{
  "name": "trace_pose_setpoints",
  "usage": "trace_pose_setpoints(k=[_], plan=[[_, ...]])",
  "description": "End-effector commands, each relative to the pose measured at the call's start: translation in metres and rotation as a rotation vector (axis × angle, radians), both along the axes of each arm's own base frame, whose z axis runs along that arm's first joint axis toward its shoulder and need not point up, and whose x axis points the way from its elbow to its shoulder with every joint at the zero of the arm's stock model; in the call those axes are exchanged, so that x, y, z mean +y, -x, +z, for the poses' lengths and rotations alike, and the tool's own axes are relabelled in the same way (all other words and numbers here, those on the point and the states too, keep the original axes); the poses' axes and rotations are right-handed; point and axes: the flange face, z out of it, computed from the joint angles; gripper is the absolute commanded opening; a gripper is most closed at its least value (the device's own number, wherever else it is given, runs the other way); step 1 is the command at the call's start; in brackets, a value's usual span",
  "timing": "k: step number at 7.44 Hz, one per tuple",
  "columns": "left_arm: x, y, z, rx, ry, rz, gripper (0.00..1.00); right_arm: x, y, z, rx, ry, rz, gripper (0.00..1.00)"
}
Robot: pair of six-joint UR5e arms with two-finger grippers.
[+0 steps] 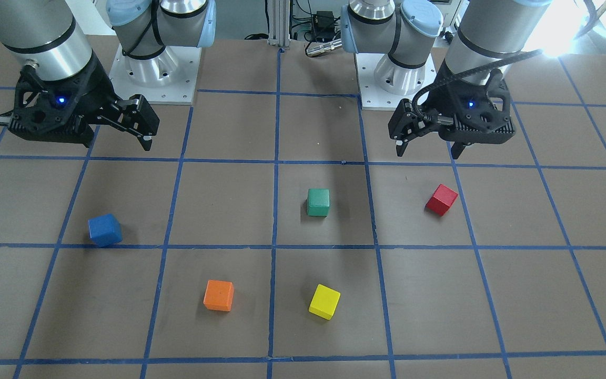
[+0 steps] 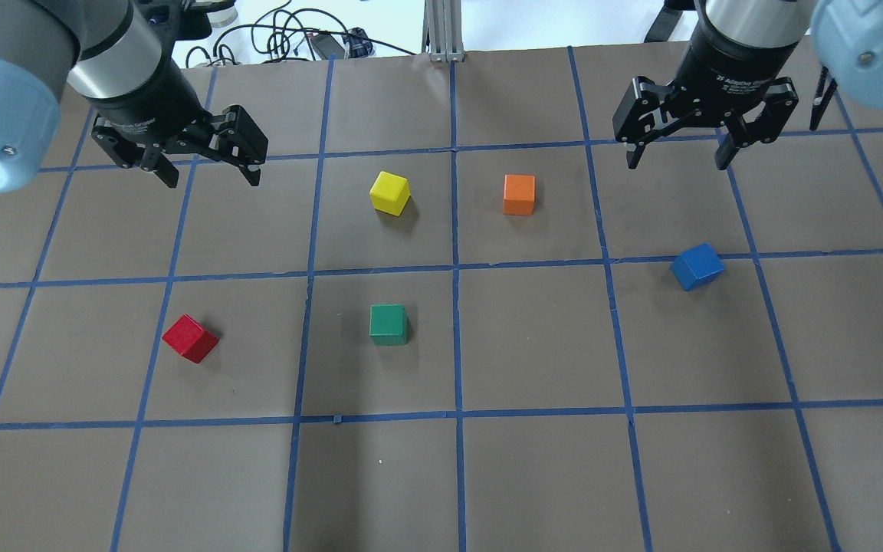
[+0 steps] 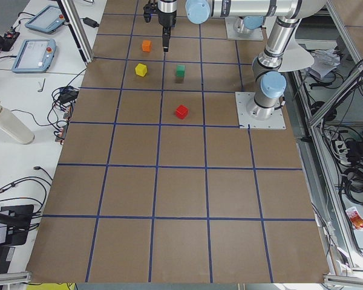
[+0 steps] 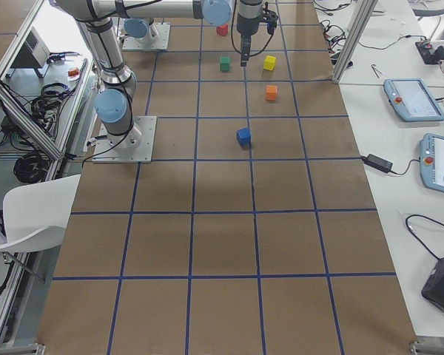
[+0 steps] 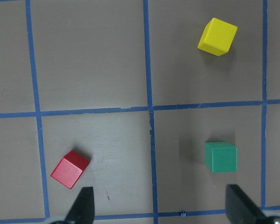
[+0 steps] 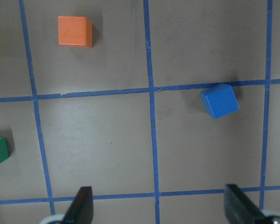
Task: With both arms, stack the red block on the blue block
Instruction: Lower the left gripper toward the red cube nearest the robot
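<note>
The red block (image 1: 441,199) lies on the brown table on my left side; it also shows in the overhead view (image 2: 190,338) and the left wrist view (image 5: 70,169). My left gripper (image 2: 211,178) hangs open and empty above the table, farther out than the red block (image 1: 427,152). The blue block (image 1: 105,230) lies on my right side, seen in the overhead view (image 2: 697,266) and the right wrist view (image 6: 219,101). My right gripper (image 2: 676,163) hangs open and empty, about as far out as the blue block. The two blocks are far apart.
A green block (image 2: 388,324) sits near the table's middle between the red and blue blocks. A yellow block (image 2: 390,192) and an orange block (image 2: 519,194) lie farther out. The arm bases (image 1: 150,73) stand at the robot's edge of the table.
</note>
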Motion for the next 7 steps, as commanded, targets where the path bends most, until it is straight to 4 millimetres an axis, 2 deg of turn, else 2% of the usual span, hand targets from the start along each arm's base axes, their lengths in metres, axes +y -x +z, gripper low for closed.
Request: trace_pose_setpoints(k=[1,2,3,4,5,7], plan=[[0.000,-0.001,-0.006,0.001,-0.011,-0.005,1.00,-0.001,0.001,0.001,0.000,0.002,-0.001,1.00],[-0.002,-0.007,-0.013,-0.005,-0.025,-0.038,1.00,-0.001,0.002,0.001,0.006,0.004,-0.003,1.00],[0.002,-0.020,-0.042,0.001,-0.080,-0.075,1.00,-0.001,0.003,0.001,0.012,0.002,-0.001,1.00],[0.006,-0.044,-0.079,0.009,-0.124,-0.045,1.00,-0.001,0.003,0.001,0.014,0.004,-0.001,1.00],[0.003,-0.073,-0.094,-0.007,-0.064,-0.096,1.00,-0.001,0.003,0.001,0.014,0.004,-0.001,1.00],[0.022,-0.120,-0.138,-0.001,-0.131,-0.218,1.00,0.000,0.003,0.001,0.014,0.002,-0.001,1.00]])
